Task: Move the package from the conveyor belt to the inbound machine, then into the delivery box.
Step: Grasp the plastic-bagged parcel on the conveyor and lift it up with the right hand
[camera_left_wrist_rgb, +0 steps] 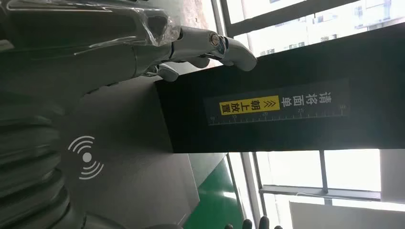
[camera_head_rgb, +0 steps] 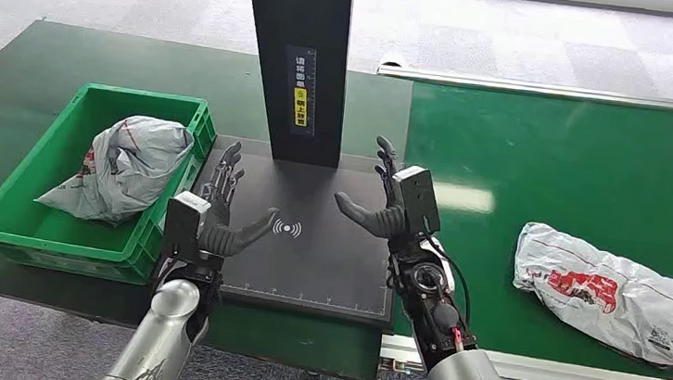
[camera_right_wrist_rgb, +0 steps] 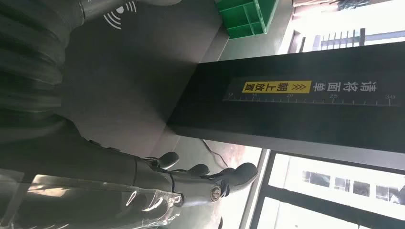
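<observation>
I hold my left hand [camera_head_rgb: 219, 211] and right hand [camera_head_rgb: 388, 200] open and empty above the inbound machine's black pad [camera_head_rgb: 307, 262], while one package [camera_head_rgb: 607, 295] lies on the green conveyor belt [camera_head_rgb: 577, 167] at right and another package [camera_head_rgb: 126, 165] sits in the green delivery box [camera_head_rgb: 50, 228] at left.

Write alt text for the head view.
Both robot hands, left and right, hover open over the black scanner plate. A grey package lies in the green bin at left; another package waits on the green conveyor belt.
</observation>
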